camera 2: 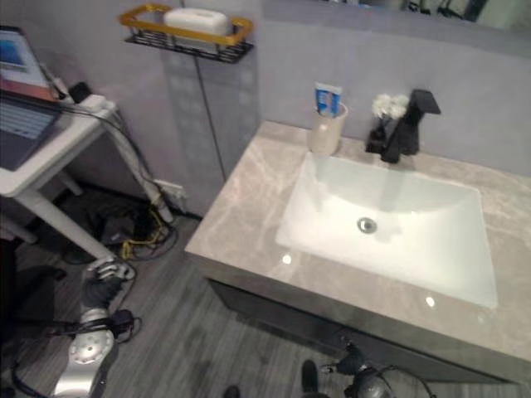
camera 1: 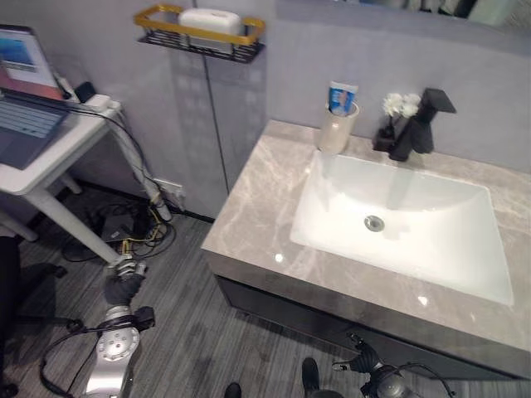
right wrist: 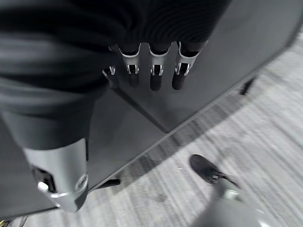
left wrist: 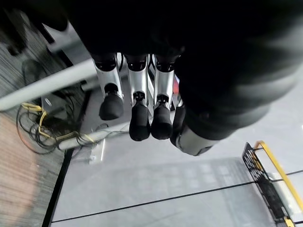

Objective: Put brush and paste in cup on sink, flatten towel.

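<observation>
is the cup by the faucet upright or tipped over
Upright. The cup stands on the counter behind the basin's back left corner, mouth up, with the paste tube sticking out of its top.

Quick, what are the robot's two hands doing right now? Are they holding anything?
Left hand: nearly closed, holding nothing, hanging low beside the counter.
Right hand: open, fingers straight, holding nothing, down by the dark cabinet front.

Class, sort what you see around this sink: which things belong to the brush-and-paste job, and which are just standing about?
Belongs to the job:
- cup at the sink's back edge
- toothpaste tube standing in the cup
- sink
- left hand and right hand, both hanging low, holding nothing

Just standing about:
- black tap
- white flowers
- wall rack
- laptop on the side table
</observation>
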